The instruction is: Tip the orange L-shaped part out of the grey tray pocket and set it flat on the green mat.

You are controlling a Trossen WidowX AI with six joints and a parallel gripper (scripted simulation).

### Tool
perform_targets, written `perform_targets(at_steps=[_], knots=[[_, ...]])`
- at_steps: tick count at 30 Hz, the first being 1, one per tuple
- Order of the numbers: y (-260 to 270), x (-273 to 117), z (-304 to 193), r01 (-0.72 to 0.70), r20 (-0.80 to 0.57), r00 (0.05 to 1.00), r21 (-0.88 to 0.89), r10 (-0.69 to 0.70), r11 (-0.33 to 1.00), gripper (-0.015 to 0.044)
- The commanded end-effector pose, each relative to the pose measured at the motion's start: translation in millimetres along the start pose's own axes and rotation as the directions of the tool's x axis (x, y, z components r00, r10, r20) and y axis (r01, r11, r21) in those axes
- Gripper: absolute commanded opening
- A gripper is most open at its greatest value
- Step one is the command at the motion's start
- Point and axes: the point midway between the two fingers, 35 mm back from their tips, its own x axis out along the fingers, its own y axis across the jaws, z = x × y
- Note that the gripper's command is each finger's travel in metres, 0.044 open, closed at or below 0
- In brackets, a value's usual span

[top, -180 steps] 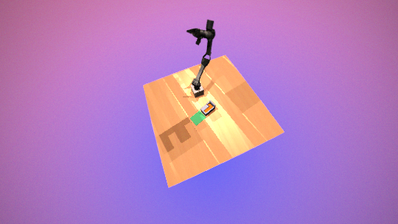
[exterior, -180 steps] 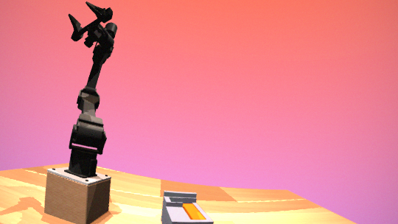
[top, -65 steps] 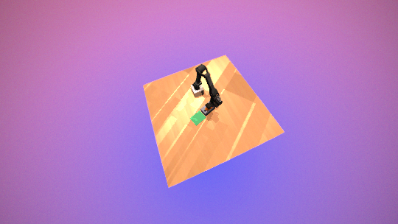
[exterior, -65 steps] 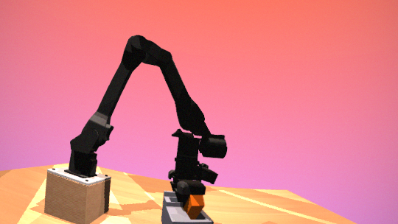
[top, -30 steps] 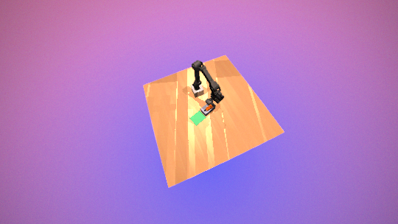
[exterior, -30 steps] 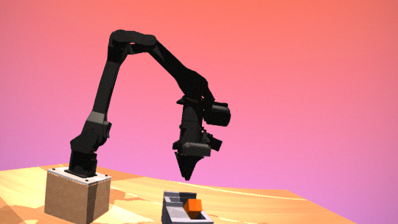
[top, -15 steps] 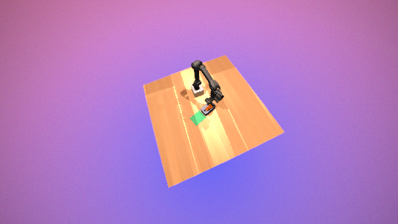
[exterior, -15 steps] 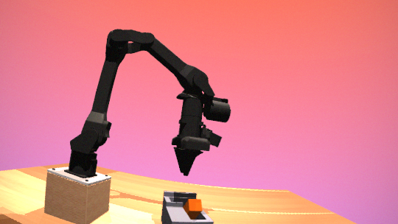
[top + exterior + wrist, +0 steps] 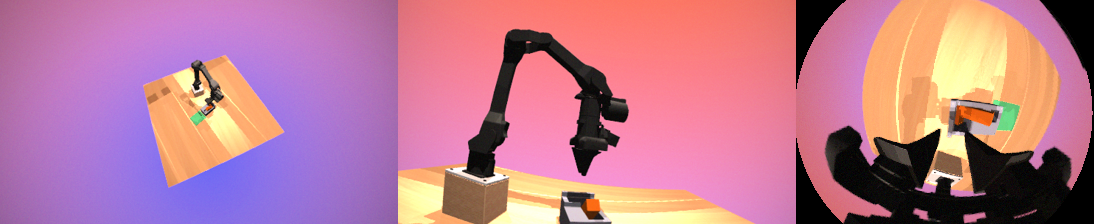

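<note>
The orange part (image 9: pixel 208 107) (image 9: pixel 592 208) (image 9: pixel 977 115) lies tilted in the grey tray (image 9: pixel 573 215) (image 9: pixel 985 129). In the exterior view its raised end stands above the tray's near rim; in the wrist view that end points toward the green mat (image 9: pixel 197 118) (image 9: pixel 1010 116). Its other end sits low, at the tray side away from the mat. My gripper (image 9: pixel 584 174) (image 9: pixel 952 132) points down, above the tray and clear of the part. It is partly open, with a gap between the fingertips in the wrist view and nothing between them.
The arm's base block (image 9: pixel 197 91) (image 9: pixel 475 197) (image 9: pixel 947 164) stands behind the tray. The mat lies flat beside the tray, on the wooden table (image 9: pixel 236 125). The tray's walls rise around the part. The mat is outside the exterior view.
</note>
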Motion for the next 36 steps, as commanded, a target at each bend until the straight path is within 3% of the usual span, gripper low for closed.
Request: perform_targets(at_steps=[1,2,5,9,14,17,19,31,36], knots=[[0,0,0,0.0,0.0,1.0,0.0,0.0,1.0,0.018],[0,0,0,0.0,0.0,1.0,0.0,0.0,1.0,0.018],[-5,0,2,0.001,0.0,1.0,0.114,-0.001,0.994,0.0259],[-23,-1,6,0.002,0.002,1.0,0.469,-0.003,0.883,0.028],[-51,-3,11,0.0,0.004,1.0,0.871,-0.007,0.491,0.028],[-69,-4,12,-0.003,0.005,1.0,0.986,-0.009,0.169,0.028],[-76,-4,12,-0.005,0.006,1.0,1.0,-0.01,0.023,0.028],[-77,-4,12,-0.006,0.006,1.0,1.0,-0.011,0.005,0.028],[-78,14,13,-0.006,0.006,1.0,1.0,-0.011,0.005,0.028]])
